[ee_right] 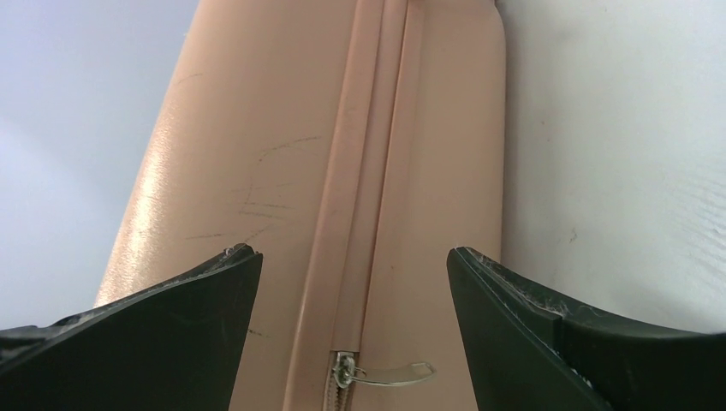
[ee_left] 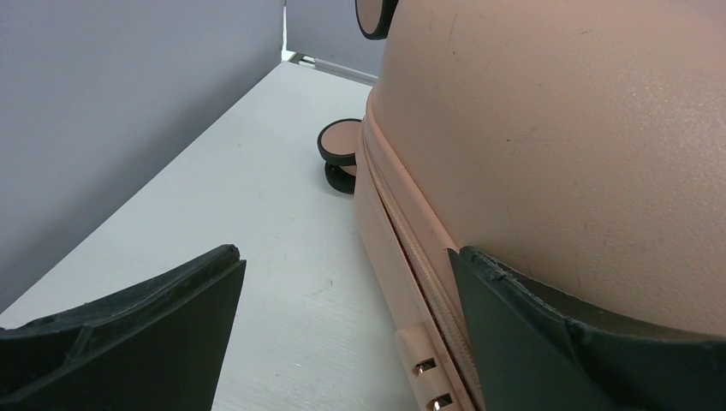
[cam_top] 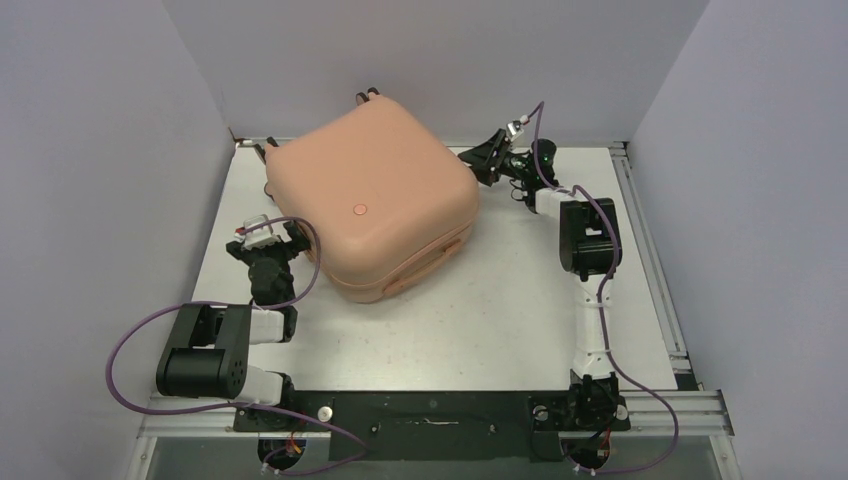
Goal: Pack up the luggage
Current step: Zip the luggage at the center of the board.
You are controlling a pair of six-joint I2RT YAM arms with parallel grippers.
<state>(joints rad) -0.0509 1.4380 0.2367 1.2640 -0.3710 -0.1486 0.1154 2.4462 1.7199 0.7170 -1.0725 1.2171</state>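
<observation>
Both gape wide, left end effector [ee_left: 342, 253] beside the suitcase [cam_top: 370, 205], right end effector [ee_right: 353, 257] over its thin zipper pull [ee_right: 389, 373], which an off-centre pinch could miss.

Luggage [cam_top: 372, 200] (closed, lying flat) blocks the rear centre of the table [cam_top: 520, 310]. Open passage: the front strip and the right half. The lane between shell and left wall [cam_top: 100, 200] is narrow and taken by the left gripper [cam_top: 292, 240]. The right gripper [cam_top: 472, 160] stands at the shell's rear-right corner. Wheels [ee_left: 341, 145] stand near the rear wall [cam_top: 450, 60].
</observation>
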